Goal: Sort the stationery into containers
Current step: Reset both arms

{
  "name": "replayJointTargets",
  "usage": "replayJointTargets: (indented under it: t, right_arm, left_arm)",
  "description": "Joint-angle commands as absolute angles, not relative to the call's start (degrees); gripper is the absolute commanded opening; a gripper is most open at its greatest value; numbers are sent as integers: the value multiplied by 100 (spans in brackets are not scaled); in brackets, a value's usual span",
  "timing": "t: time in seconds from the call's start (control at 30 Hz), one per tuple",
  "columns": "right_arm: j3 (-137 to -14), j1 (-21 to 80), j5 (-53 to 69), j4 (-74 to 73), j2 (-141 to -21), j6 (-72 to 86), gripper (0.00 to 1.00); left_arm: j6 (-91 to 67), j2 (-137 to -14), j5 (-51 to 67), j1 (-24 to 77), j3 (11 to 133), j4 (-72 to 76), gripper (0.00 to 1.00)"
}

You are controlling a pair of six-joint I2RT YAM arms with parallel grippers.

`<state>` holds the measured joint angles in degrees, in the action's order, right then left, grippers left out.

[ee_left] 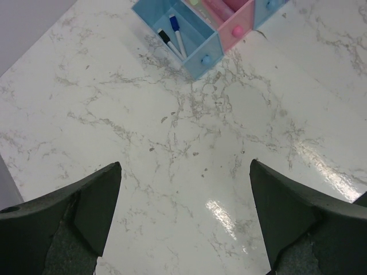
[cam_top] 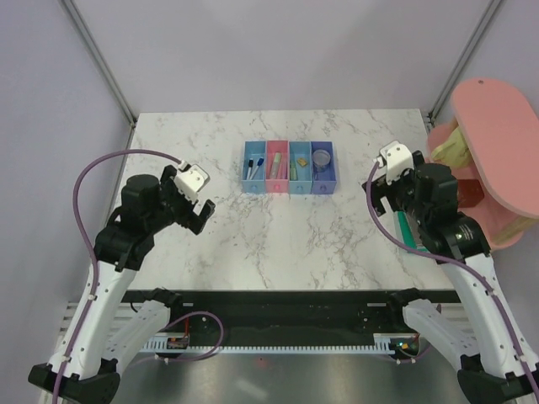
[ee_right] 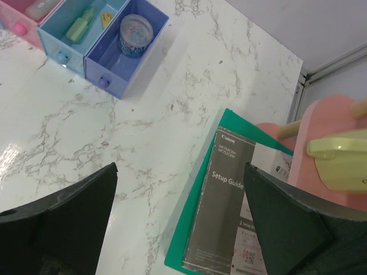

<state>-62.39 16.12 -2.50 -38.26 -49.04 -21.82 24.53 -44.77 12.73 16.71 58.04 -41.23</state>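
The four joined bins (cam_top: 290, 188) stand at the table's far middle. The left light blue bin (ee_left: 202, 50) holds a thin black pen (ee_left: 167, 40) and a blue-tipped marker (ee_left: 176, 31). The pink bin (cam_top: 277, 183) holds a pink bar (cam_top: 276, 163). The second light blue bin (ee_right: 54, 46) holds a pale green bar (ee_right: 79, 27) and a tan nub (ee_right: 106, 20). The dark blue bin (ee_right: 109, 71) holds a clear round piece (ee_right: 133, 34). My left gripper (ee_left: 184, 166) is open and empty over bare marble. My right gripper (ee_right: 180, 167) is open and empty, right of the bins.
A flat dark green book (ee_right: 198, 189) with a grey Setup Guide booklet (ee_right: 221, 206) on it lies under my right gripper at the table's right edge. A big pink round-topped shelf (cam_top: 493, 143) stands beside it at the far right.
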Motion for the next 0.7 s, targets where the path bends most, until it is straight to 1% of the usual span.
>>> replayJointTargets:
  t: [0.0,0.13,0.67]
  right_arm:
    - [-6319,1617,-62,-4289,-4299,-2066,98]
    - [-6293,1617,-9,-4430,-4026,-1995,98]
    - [-6240,1617,237,-4483,-4069,-1925,98]
  left_arm:
    - [1671,-4255,1704,1600,5512,-3938,100]
    - [1529,-4131,1793,1538,5326,-3815,100]
    - [1617,-3973,1459,1521,5151,-3700,100]
